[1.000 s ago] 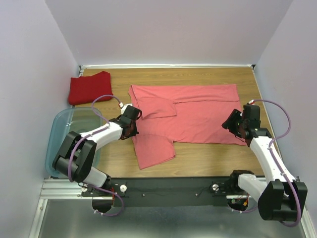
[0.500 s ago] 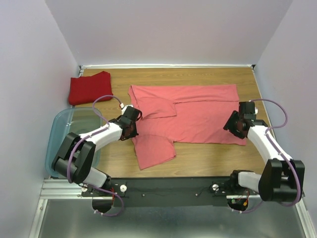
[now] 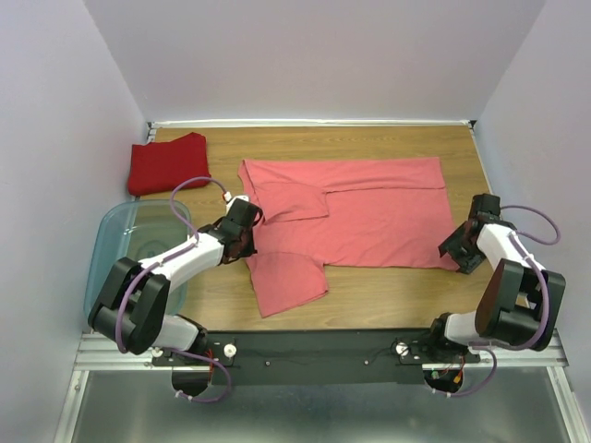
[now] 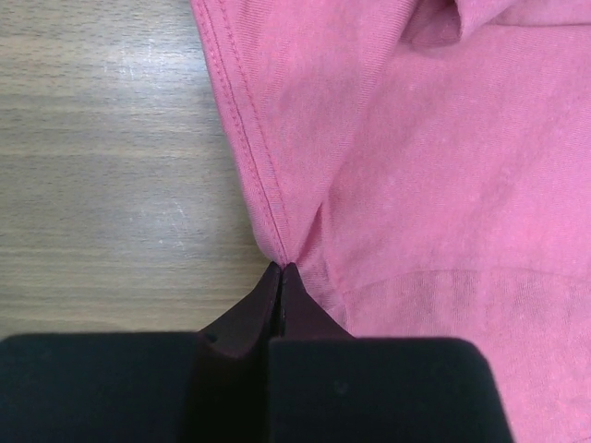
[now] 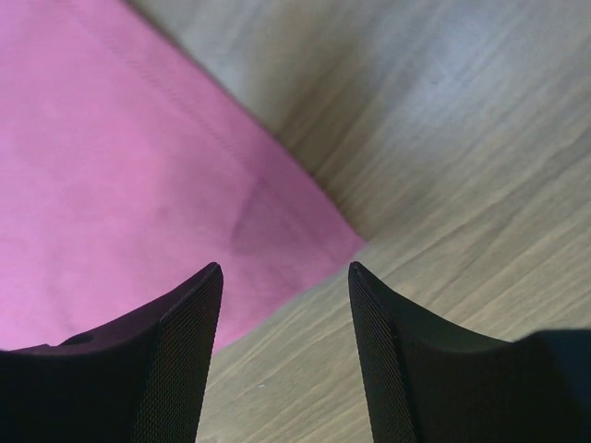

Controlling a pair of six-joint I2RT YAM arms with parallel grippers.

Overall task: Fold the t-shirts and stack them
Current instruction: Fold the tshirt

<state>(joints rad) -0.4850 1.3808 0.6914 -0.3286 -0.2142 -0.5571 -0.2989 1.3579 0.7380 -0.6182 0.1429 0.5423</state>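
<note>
The salmon-pink t-shirt (image 3: 369, 212) lies spread flat across the middle of the table, one sleeve folded over its chest and one sleeve sticking out toward the near edge. My left gripper (image 3: 247, 242) is shut on the shirt's left edge at the shoulder; in the left wrist view (image 4: 280, 269) the cloth (image 4: 443, 175) puckers at the closed tips. My right gripper (image 3: 459, 251) is open at the shirt's near right corner; the right wrist view (image 5: 284, 268) shows that corner (image 5: 314, 235) between the spread fingers, on the wood. The deep red t-shirt (image 3: 167, 162) lies folded at the far left.
A clear bluish plastic bin (image 3: 118, 249) sits at the near left, beside my left arm. Bare wooden table (image 3: 397, 291) shows in front of the pink shirt and along the far edge. White walls close in on the left, right and back.
My right gripper has swung from over the shirt's right edge out to the right and nearer, to the near right corner. My left gripper has stayed at the shirt's left edge.
</note>
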